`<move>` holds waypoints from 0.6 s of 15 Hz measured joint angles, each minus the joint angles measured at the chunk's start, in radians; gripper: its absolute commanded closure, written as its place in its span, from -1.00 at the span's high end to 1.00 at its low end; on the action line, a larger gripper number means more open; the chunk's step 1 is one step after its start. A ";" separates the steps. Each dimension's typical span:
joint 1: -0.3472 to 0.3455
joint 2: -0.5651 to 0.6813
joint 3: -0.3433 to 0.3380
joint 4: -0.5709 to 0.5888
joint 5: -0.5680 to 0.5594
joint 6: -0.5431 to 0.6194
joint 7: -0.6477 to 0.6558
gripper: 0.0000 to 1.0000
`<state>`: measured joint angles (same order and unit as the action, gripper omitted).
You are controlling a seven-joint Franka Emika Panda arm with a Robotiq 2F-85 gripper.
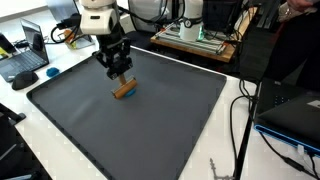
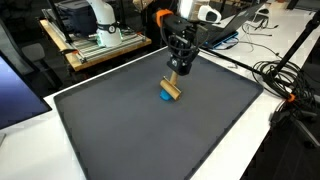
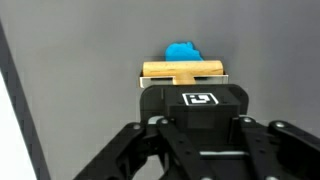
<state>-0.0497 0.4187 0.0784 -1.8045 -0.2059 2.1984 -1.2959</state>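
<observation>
Jaws grip wooden roller (image 3: 183, 70) (long axis side to side in wrist view), blue piece (image 3: 181, 51) beyond.

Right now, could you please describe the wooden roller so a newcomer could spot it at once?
Find the big dark grey mat covering the white table. Above it, the end effector is shut on a small, round, tan wooden roller. The only thing beside it is a bright blue piece, so pick the light-brown one.
</observation>
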 measured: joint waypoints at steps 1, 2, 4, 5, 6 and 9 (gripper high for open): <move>0.000 0.000 0.000 0.001 0.005 0.000 -0.004 -0.57; -0.001 0.001 0.000 0.001 0.011 0.000 -0.008 -0.57; -0.001 0.001 0.000 0.003 0.027 0.000 -0.015 -0.57; -0.001 0.001 0.000 0.003 0.033 0.000 -0.018 -0.57; -0.001 0.001 0.001 0.004 0.040 0.000 -0.019 -0.57; -0.001 0.001 0.008 0.004 0.062 0.002 -0.021 -0.57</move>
<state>-0.0509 0.4201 0.0868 -1.8006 -0.1441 2.2008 -1.3170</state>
